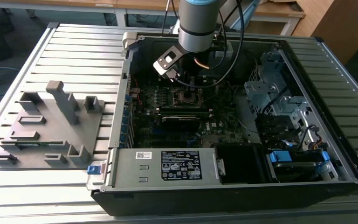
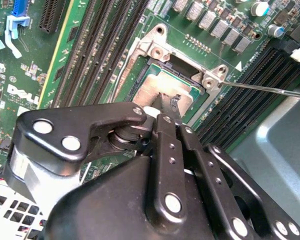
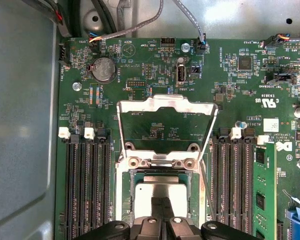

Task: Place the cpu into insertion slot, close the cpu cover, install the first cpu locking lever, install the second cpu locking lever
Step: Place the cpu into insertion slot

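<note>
My tool (image 3: 162,202) has its two fingers drawn together with nothing pinched between them. The tips sit over the middle of the cpu (image 3: 145,192), either touching its metal top or just above it; I cannot tell which.

Going from the exterior view's left, a grey fixture plate (image 1: 42,126) lies by that edge of the table (image 1: 73,35), well apart from the work. Next comes the open computer case (image 1: 328,70), which takes up the table's middle and the exterior view's right side. My arm (image 1: 197,23) reaches down into the case over the motherboard (image 1: 166,100), towards the board's far edge.

In the first wrist view the cpu lies flat inside the insertion slot (image 3: 125,195), between two banks of long black memory slots (image 3: 85,185). I judge it seated, so the placing looks done.

The cpu cover (image 3: 165,101) is not closed. It stands tilted up from its hinge at the slot's edge, and green board shows through its window. From my tool the cover lies straight ahead, beyond the cpu, with its hinge line running across the line of my fingers. A thin wire locking lever (image 2: 270,88) juts out beside the slot, seemingly unlatched.
</note>
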